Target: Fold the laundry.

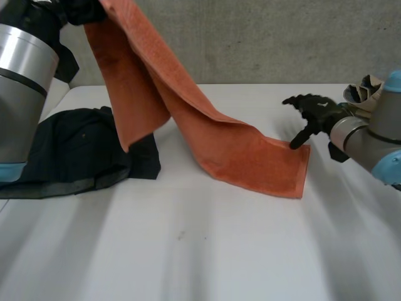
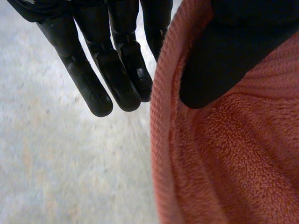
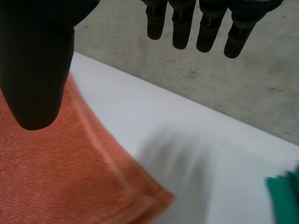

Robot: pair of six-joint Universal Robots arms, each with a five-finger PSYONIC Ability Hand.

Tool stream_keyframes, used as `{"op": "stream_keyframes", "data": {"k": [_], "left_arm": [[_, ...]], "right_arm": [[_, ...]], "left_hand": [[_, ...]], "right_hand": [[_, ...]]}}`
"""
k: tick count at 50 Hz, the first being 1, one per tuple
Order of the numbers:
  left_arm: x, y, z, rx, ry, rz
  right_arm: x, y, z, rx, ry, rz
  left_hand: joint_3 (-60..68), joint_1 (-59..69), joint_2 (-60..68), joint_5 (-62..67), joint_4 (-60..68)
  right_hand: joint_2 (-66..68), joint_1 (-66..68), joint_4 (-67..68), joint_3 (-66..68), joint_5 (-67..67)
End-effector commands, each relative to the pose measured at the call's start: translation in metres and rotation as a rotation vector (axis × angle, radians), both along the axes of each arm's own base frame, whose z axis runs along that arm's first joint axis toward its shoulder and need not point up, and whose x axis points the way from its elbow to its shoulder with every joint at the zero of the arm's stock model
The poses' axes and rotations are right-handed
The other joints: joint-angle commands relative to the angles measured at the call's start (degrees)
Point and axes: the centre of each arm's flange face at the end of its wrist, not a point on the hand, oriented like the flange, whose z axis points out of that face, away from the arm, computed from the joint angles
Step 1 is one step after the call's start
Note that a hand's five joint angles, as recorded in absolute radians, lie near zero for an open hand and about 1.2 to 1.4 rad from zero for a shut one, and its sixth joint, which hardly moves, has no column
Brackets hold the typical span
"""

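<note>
Soft, limp orange towel (image 1: 188,119) — best taken by its corners. Pinched high above the table's (image 1: 200,251) far left corner between thumb and fingers of the left hand (image 2: 117,70); lower end flat near the right edge. At that end's far corner, the right hand (image 1: 316,113) — fingers straight, holding nothing. By the left edge, a black garment (image 1: 75,150).

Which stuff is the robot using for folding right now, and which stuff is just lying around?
In use: orange towel, held up by the left robot hand; right robot hand at its corner on the table.
Lying about: black garment; bunched cloths by the right arm.
</note>
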Motion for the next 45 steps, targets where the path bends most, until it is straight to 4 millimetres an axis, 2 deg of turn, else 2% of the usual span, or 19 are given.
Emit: {"op": "stream_keyframes", "data": {"k": [1,8,12,13,16,19,20,23,24,27,28,31,32,37,38,41,42,43,45], "left_arm": [[0.004,0.031,0.019,-0.054,0.016,-0.023],[0.004,0.034,0.015,-0.04,0.012,-0.026],[0.005,0.037,0.015,-0.042,0.017,-0.028],[0.005,0.037,0.016,-0.044,0.015,-0.028],[0.005,0.038,0.016,-0.046,0.012,-0.026],[0.007,0.036,0.016,-0.047,0.011,-0.017],[0.007,0.036,0.016,-0.047,0.011,-0.015],[0.011,0.035,0.018,-0.051,0.014,-0.001],[0.012,0.035,0.019,-0.053,0.017,0.003],[0.021,0.034,0.022,-0.049,0.015,0.031],[0.024,0.032,0.022,-0.041,0.012,0.041],[0.036,0.025,0.014,0.01,-0.007,0.084],[0.039,0.023,0.011,0.028,-0.01,0.092],[0.056,0.013,-0.019,0.179,-0.049,0.15],[0.057,0.013,-0.025,0.204,-0.056,0.151],[0.057,0.012,-0.053,0.303,-0.091,0.157],[0.057,0.011,-0.06,0.327,-0.097,0.156],[0.057,0.008,-0.073,0.364,-0.109,0.158],[0.058,0.007,-0.087,0.405,-0.119,0.16]], "right_arm": [[0.028,0.009,-0.035,0.052,0.007,0.078],[0.044,0.018,-0.059,0.088,0.017,0.114],[0.047,0.016,-0.064,0.066,0.014,0.112],[0.047,0.015,-0.063,0.053,0.012,0.111],[0.046,0.013,-0.057,0.03,0.009,0.1],[0.043,0.011,-0.038,-0.017,0.013,0.067],[0.038,0.012,-0.018,-0.053,0.011,0.043],[0.033,0.019,0.019,-0.131,0.003,0.033],[0.027,0.022,0.043,-0.192,0.001,0.028],[0.004,0.022,0.07,-0.259,0.032,-0.007],[-0.01,0.024,0.083,-0.284,0.069,-0.02],[-0.026,0.033,0.097,-0.299,0.142,-0.012],[-0.032,0.043,0.105,-0.296,0.196,0.006],[-0.04,0.081,0.125,-0.263,0.335,0.073],[-0.04,0.096,0.126,-0.221,0.375,0.098],[-0.041,0.114,0.123,-0.151,0.432,0.138],[-0.042,0.123,0.117,-0.11,0.472,0.168],[-0.042,0.127,0.114,-0.088,0.493,0.185],[-0.043,0.134,0.104,-0.053,0.525,0.216]], "left_hand": [[11.51,12.89,11.22,13.69,11.04],[11.51,12.89,11.22,13.69,11.04],[11.51,12.89,11.22,13.69,11.04],[11.51,12.89,11.22,13.69,11.04],[11.51,12.89,11.22,13.69,11.04],[11.51,12.89,11.22,13.69,11.04],[11.51,12.89,11.22,13.69,11.04],[11.51,12.89,11.22,13.69,11.04],[11.51,12.89,11.22,13.69,11.04],[11.51,12.89,11.22,13.69,11.04],[11.51,12.89,11.22,13.69,11.04],[11.51,12.89,11.22,13.69,11.04],[11.51,12.89,11.22,13.69,11.04],[11.51,12.89,11.22,13.69,11.04],[11.51,12.89,11.22,13.69,11.04],[11.51,12.89,11.22,13.69,11.04],[11.51,12.89,11.22,13.69,11.04],[11.51,12.89,11.22,13.69,11.04],[11.51,12.89,11.22,13.69,11.04]], "right_hand": [[5.89,5.36,5.81,6.06,5.44],[17.47,16.94,17.4,17.64,17.02],[47.53,47.0,47.45,47.7,47.08],[65.09,64.56,65.02,65.26,64.64],[65.71,65.18,65.64,65.89,65.27],[65.71,65.18,65.64,65.89,65.27],[65.71,65.18,65.64,65.89,65.27],[65.71,65.18,65.64,65.89,65.27],[65.71,65.18,65.64,65.89,65.27],[65.71,65.18,65.64,65.89,65.27],[65.71,65.18,65.64,65.89,65.27],[65.71,65.18,65.64,65.89,65.27],[65.71,65.18,65.64,65.89,65.27],[65.71,65.18,65.64,65.89,65.27],[65.71,65.18,65.64,65.89,65.27],[65.71,65.18,65.64,65.89,65.27],[65.71,65.18,65.64,65.89,65.27],[65.71,65.18,65.64,65.89,65.27],[65.71,65.18,65.64,65.89,65.27]]}}
